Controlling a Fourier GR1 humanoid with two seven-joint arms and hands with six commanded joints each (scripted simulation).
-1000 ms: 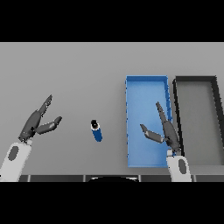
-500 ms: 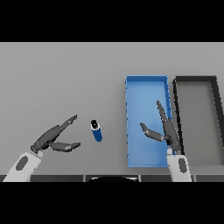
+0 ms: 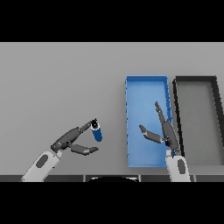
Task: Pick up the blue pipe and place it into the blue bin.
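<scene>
A short blue pipe with a dark end cap [image 3: 96, 131] lies on the plain grey table [image 3: 61, 78], the robot's dark left hand [image 3: 70, 141] beside it, straight fingertips at the pipe's cap and thumb spread below. To the right sits a shallow rectangular blue bin [image 3: 147, 83], with a dark grey rectangular bin [image 3: 195, 79] just beside it. The dark right hand [image 3: 167, 133] hovers over the blue bin, fingers extended.

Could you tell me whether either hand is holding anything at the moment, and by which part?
Nothing is held: the left hand is open, fingertips at the blue pipe's top end.
</scene>
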